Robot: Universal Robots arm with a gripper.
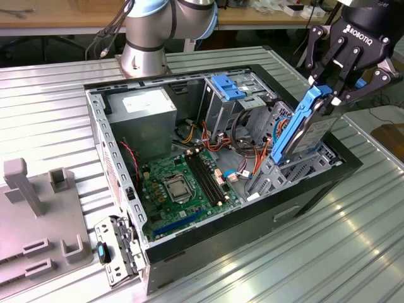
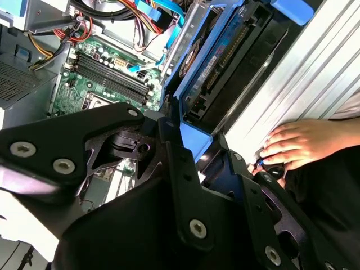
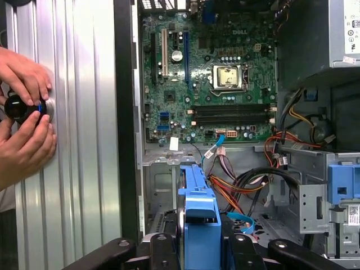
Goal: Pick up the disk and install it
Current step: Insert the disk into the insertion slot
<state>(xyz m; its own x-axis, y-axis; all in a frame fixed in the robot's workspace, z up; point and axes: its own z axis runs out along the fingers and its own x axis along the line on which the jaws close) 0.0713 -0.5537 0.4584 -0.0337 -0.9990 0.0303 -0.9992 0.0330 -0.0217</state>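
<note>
The disk (image 1: 308,129), a dark slab with bright blue rails, stands tilted on end over the drive bay (image 1: 297,169) at the open computer case's end on the exterior view's right. Its lower end is down among the bay's grey rails. My gripper (image 1: 330,95) is shut on the disk's upper end, a black finger on each side. In the first wrist view the blue rail of the disk (image 3: 199,211) runs out from between my fingers (image 3: 160,247) toward the case floor. The second wrist view has the disk (image 2: 211,62) beyond my gripper (image 2: 194,143).
The case (image 1: 315,189) lies open on a ribbed metal table, with motherboard (image 1: 183,183), power supply (image 1: 142,107), loose cables and a light-blue bracket (image 1: 228,86) inside. A person's hands (image 3: 25,112) hold a black knob on the table beside the case. Grey fixtures (image 1: 38,214) sit at the exterior view's left.
</note>
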